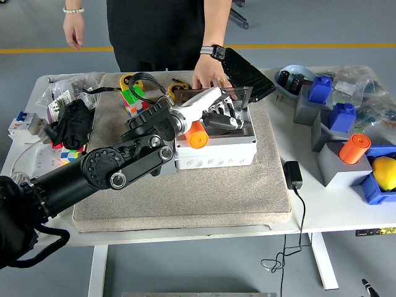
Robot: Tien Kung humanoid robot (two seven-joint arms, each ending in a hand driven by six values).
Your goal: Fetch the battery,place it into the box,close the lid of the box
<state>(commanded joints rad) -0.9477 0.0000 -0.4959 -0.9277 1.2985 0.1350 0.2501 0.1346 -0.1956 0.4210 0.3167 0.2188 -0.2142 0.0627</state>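
A white junction box (216,151) stands on the grey mat (185,192), its clear lid (213,94) tipped up at the back. An orange cylindrical battery (197,136) leans out over the box's front left rim. My left hand (221,117) hovers over the box's opening, and its black fingers (226,121) are relaxed, holding nothing, just right of the battery. A person at the far side rests a hand (210,77) on the lid's back edge. The box floor beneath my hand is hidden.
A Rubik's cube (131,101), a yellow tape measure (129,80) and black cloth (74,122) lie at the left. A black tray (249,71) is behind the box and a black adapter (292,174) to its right. Grey and blue blocks (337,120), an orange cylinder (354,148) and a yellow ball (385,172) fill the right.
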